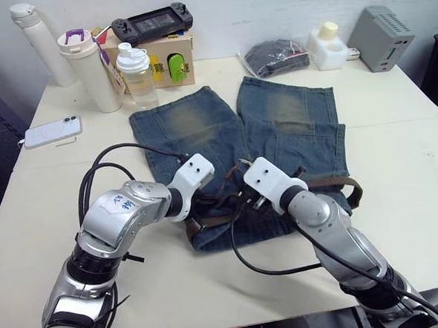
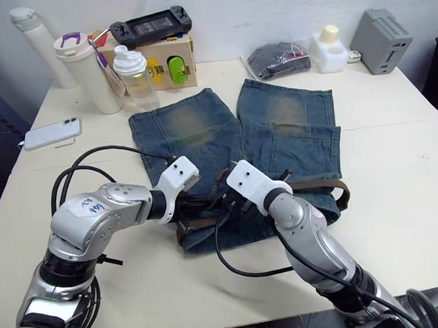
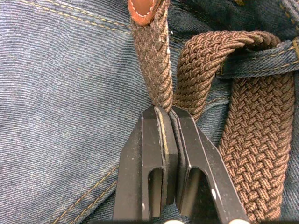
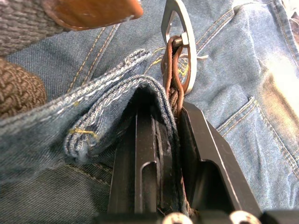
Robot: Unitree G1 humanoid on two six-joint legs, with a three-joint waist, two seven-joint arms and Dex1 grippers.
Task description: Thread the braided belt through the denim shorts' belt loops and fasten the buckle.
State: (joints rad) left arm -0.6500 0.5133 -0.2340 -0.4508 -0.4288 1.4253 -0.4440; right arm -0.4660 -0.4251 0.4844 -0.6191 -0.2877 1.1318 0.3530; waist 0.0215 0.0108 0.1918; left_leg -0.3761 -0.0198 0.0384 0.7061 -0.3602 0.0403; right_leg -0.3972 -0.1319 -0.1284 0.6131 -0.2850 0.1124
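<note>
Can't read any real branding from where I'm standing, there's a white sticker with blue scribble on the left arm's elbow joint but it's not legible, and the cardboard box (image 1: 161,61) at the back has a green and yellow label I can't make out either. Denim shorts (image 1: 276,123) are laid flat mid table, legs pointing away from the robot, waistband at the near edge. Both arms are bent inward so the wrists nearly meet over that waistband. Left gripper (image 3: 169,114) is pinched tight on the braided belt (image 3: 154,60) just below its tan leather tip (image 3: 142,10), and next to it the belt runs under one of the belt loops (image 3: 254,58). Right gripper (image 4: 173,105) is clamped on a fold of waistband denim together with the strap end right at the silver buckle (image 4: 180,28). The rest of the belt loops out past the right hip. White phone (image 1: 51,132) sits off to the left, bottles (image 1: 91,71) at the back
</note>
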